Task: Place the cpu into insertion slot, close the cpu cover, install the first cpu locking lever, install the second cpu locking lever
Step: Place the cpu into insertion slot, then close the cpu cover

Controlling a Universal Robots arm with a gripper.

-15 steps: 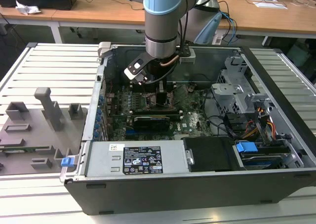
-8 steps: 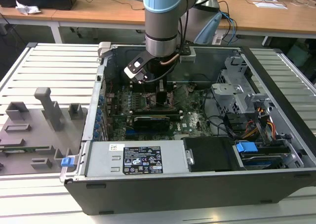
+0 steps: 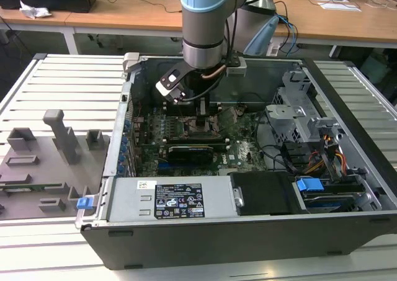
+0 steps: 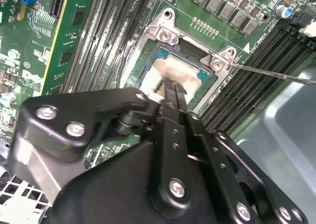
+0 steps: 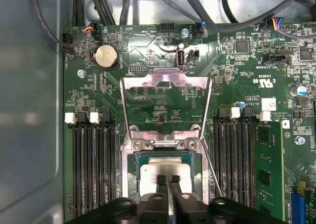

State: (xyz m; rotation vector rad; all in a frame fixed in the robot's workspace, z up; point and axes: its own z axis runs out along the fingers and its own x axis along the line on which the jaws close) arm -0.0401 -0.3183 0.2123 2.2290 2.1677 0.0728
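While cpu point(image 5: 160, 168) lies in insertion slot point(image 5: 132, 165) | cpu cover point(image 5: 165, 79) swung open for access | claw point(image 5: 168, 180) fingers pressed together, gripping nothing, over cpu

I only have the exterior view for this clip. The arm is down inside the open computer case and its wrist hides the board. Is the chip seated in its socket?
Observer: Yes. In both wrist views the small square cpu with the pale silver metal top lies inside the square, metal-rimmed insertion slot.
Operator: Is the cover down over it?
Observer: No. In the first wrist view the thin silver cpu cover, a frame with a cut-out centre, stands open, hinged away from the slot over the green board.
Operator: Where is the gripper?
Observer: The gripper has its fingers shut together right over the cpu's top. I cannot confirm contact.
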